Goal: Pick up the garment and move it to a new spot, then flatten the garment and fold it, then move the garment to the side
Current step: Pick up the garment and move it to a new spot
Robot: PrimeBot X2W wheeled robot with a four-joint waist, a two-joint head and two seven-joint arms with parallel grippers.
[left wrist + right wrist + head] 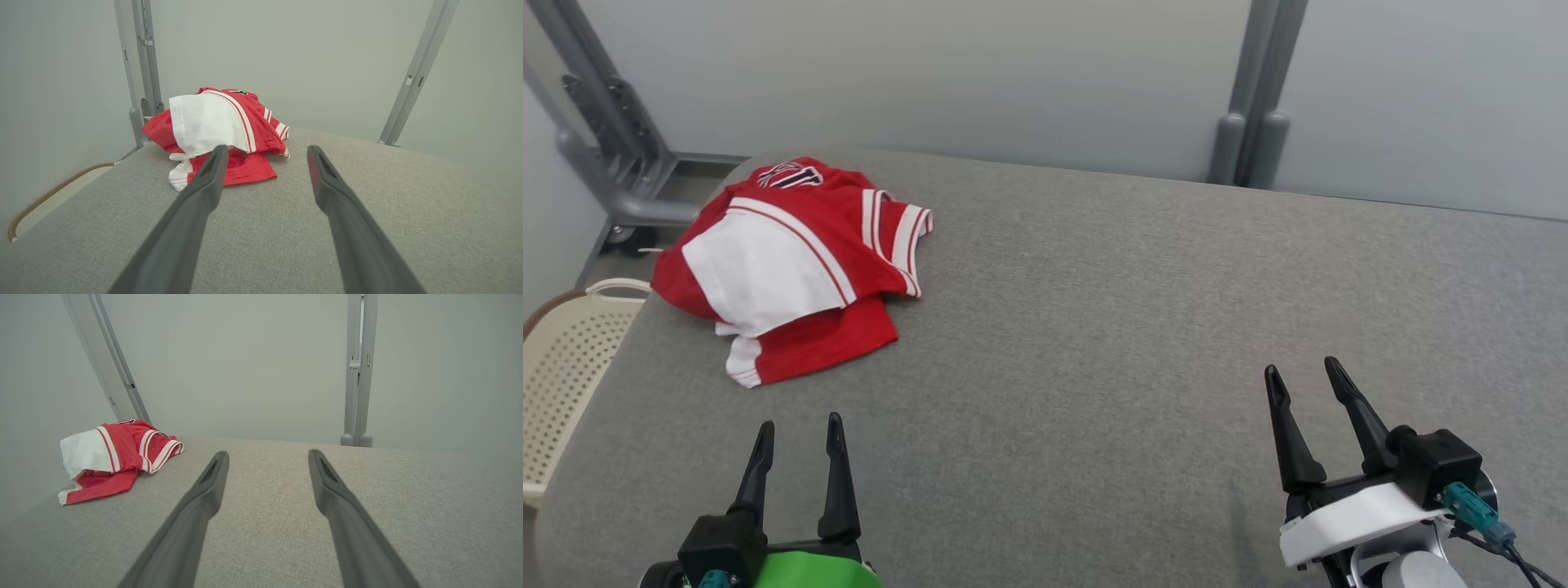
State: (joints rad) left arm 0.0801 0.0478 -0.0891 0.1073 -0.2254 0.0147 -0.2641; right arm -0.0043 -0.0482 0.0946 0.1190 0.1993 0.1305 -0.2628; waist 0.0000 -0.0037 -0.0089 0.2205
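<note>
So, your left gripper's fingers were spread wide, empty and touching nothing. The crumpled red-and-white jersey lay on the grey padded table near, ahead of their tips and apart from them. Your right gripper's fingers stood equally wide and empty, with the jersey well off to their left.

Basket cut off by head view's left edge. Garment bunched: I can't read its dark crest, too small; its folds hide the lower layers.
</note>
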